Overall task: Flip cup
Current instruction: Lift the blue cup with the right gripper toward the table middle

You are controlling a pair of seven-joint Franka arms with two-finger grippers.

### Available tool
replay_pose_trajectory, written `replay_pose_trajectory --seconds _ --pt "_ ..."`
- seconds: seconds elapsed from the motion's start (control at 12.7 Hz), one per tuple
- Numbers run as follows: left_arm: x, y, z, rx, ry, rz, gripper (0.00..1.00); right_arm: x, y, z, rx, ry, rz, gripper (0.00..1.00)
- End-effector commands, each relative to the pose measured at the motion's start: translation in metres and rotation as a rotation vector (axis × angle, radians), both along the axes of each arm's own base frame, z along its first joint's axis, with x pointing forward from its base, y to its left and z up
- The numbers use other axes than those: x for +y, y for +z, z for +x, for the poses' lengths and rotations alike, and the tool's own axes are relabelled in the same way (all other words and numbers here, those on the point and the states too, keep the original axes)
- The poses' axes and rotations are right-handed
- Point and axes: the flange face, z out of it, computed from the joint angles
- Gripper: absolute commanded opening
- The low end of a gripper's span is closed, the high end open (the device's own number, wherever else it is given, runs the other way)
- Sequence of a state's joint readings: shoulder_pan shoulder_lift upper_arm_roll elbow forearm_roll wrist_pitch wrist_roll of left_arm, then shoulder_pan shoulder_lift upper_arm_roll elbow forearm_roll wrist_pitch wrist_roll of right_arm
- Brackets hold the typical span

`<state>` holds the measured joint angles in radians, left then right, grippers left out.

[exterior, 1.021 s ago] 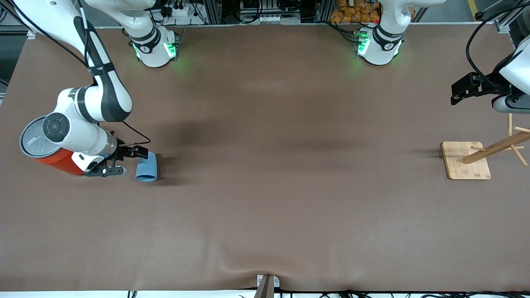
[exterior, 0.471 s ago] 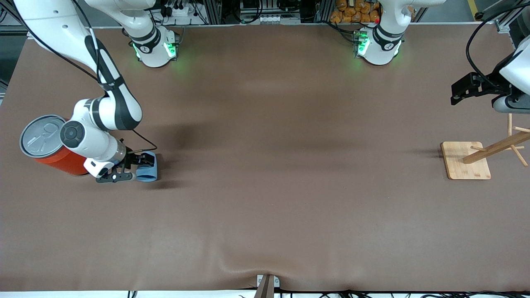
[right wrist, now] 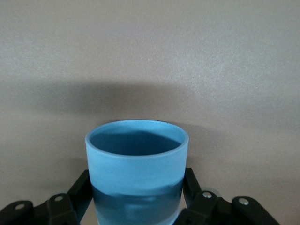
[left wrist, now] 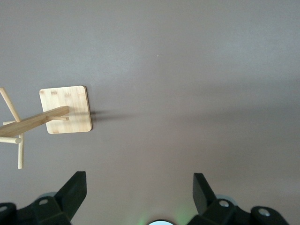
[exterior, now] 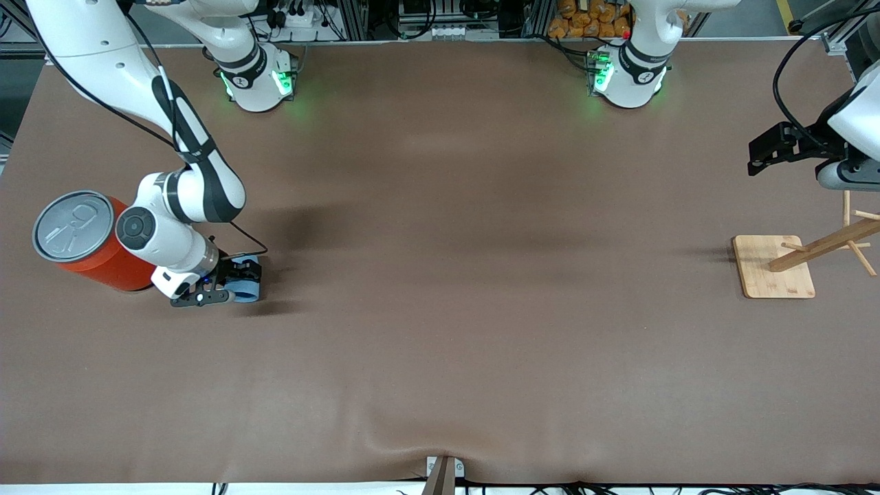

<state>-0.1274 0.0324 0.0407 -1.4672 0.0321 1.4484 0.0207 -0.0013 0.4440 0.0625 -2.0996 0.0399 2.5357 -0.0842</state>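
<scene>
The light-blue cup [exterior: 249, 283] lies on its side on the brown table, near the right arm's end, beside the orange can. My right gripper [exterior: 230, 282] is low at the table with a finger on each side of the cup, pressed against its walls. In the right wrist view the cup [right wrist: 137, 154] fills the gap between the fingers [right wrist: 83, 187], its darker blue mouth pointing away from the wrist. My left gripper [exterior: 756, 155] waits in the air at the left arm's end, open and empty [left wrist: 138, 177].
A large orange-red can [exterior: 103, 265] with a grey pull-tab lid stands beside the right wrist, toward the right arm's end. A wooden rack on a square base [exterior: 773, 268] stands at the left arm's end; it also shows in the left wrist view [left wrist: 65, 110].
My right gripper has come down from above the cup until its fingers straddle and grip it. The arm has uncovered the can's lid. The left arm has not moved.
</scene>
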Motion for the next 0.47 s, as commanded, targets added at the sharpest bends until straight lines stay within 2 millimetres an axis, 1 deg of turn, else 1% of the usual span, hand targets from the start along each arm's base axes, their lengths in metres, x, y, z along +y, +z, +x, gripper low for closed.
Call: replay_pose_trajectory --seconds 0.0,0.16,0.24,0.39 --pt "0.000 0.001 0.003 -0.006 0.005 -0.012 1.00 0.003 0.006 0.002 -0.026 0.033 0.002 0.00" --pt "0.001 0.001 0.003 -0.006 0.007 -0.012 1.00 0.012 0.024 0.011 0.005 0.036 0.013 0.00" --pt "0.001 0.001 0.003 -0.006 0.005 -0.011 1.00 0.020 0.037 0.016 0.035 0.043 0.022 0.00" --pt "0.000 0.002 0.003 -0.007 0.004 -0.012 1.00 0.030 0.066 0.031 0.065 0.050 0.032 0.00"
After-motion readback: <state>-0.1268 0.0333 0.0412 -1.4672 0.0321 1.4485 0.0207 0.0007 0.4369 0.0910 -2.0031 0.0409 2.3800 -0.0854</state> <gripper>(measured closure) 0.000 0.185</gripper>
